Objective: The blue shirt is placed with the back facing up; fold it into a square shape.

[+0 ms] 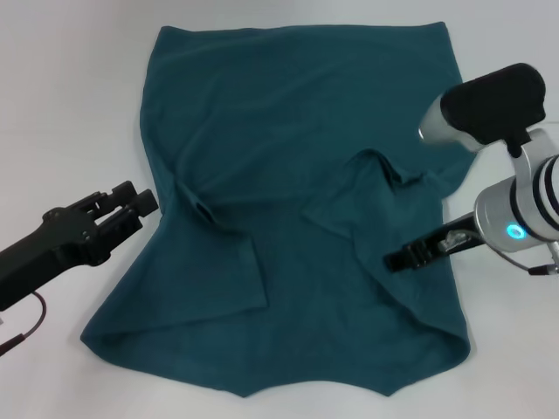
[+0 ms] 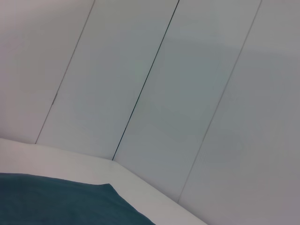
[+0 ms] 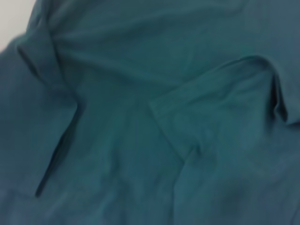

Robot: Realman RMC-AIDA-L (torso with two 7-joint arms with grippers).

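Between both hands, the blue shirt [image 1: 288, 218]

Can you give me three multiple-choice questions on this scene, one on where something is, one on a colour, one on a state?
1. Where is the left gripper?
A. Beside the shirt's left edge, off the cloth
B. On the middle of the shirt
C. Past the shirt's far edge

2. What colour is the shirt?
A. Red
B. Dark teal-blue
C. Yellow

3. How do the shirt's sleeves lie?
A. Spread flat outward
B. Rolled into tubes
C. Both folded in over the body

Answers:
1. A: the head view shows it over the white table, just short of the shirt's left edge.
2. B: the cloth is plain dark teal-blue in every view.
3. C: the left sleeve and the right sleeve both lie over the body, the right gripper at the shirt's right side.
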